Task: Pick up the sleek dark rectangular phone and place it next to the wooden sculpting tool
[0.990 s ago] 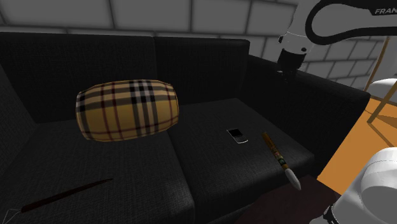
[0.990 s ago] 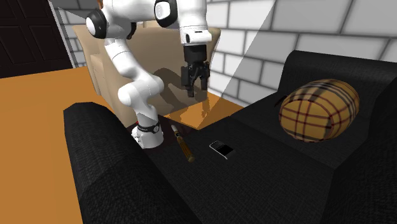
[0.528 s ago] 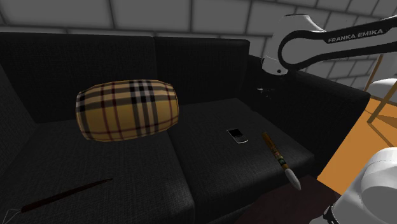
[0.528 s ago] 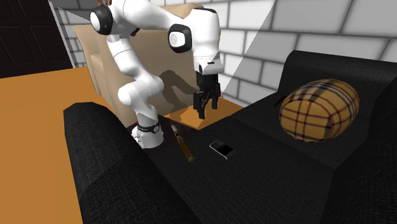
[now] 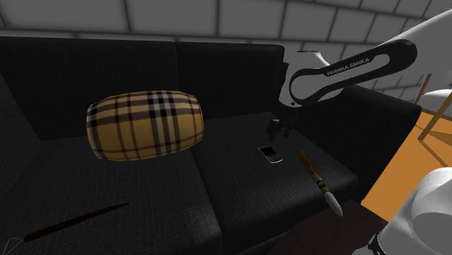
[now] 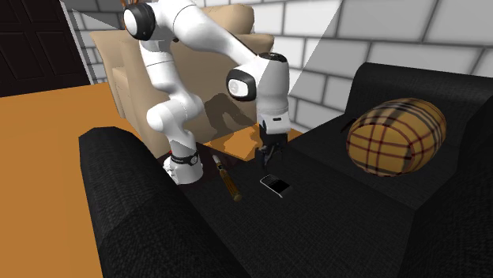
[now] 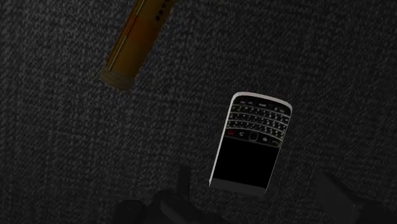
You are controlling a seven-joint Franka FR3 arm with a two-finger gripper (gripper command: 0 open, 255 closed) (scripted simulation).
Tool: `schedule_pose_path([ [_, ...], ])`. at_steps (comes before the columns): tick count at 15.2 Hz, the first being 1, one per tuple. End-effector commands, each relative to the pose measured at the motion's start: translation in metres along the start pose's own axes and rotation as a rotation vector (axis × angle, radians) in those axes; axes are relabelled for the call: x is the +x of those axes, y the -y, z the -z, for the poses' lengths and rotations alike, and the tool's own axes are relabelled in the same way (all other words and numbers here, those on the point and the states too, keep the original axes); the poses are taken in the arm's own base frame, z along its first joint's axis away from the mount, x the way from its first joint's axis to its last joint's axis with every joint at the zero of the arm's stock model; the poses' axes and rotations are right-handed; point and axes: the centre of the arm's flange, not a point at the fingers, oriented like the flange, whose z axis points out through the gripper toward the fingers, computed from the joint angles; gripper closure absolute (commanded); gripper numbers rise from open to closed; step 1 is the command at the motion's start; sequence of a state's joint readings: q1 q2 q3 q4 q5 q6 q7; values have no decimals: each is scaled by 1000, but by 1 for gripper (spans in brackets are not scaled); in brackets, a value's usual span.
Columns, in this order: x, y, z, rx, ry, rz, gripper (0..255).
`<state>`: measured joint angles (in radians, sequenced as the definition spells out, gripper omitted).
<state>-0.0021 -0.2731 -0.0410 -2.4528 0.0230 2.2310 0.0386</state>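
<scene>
Pointing straight down, the hand (image 6: 269,156) hovers just above the phone (image 6: 275,185), fingers (image 7: 337,194) spread apart.

I see a black sofa (image 5: 217,195) carrying the phone (image 5: 270,153), with a brush (image 5: 313,174) near it and a plaid cushion (image 5: 145,123) well apart from it.

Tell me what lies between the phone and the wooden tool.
Nothing: only bare dark sofa fabric separates the phone and the tool, as the shoulder view shows.

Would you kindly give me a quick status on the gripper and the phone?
Gripper open, hovering over phone. Phone flat on black sofa, untouched. Sculpting tool far from it, path clear.
</scene>
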Motion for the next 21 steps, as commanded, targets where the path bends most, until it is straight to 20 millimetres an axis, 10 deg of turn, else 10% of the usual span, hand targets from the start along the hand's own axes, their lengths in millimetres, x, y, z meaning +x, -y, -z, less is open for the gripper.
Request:
schedule_pose_path([
  [1, 11, 6, -26, 13, 8, -23, 0],
  [10, 17, 9, -83, 21, 15, -37, 0],
  [18, 17, 9, -83, 21, 15, -37, 0],
  [19, 17, 9, -83, 21, 15, -37, 255],
  [21, 17, 9, -83, 21, 15, -37, 255],
])
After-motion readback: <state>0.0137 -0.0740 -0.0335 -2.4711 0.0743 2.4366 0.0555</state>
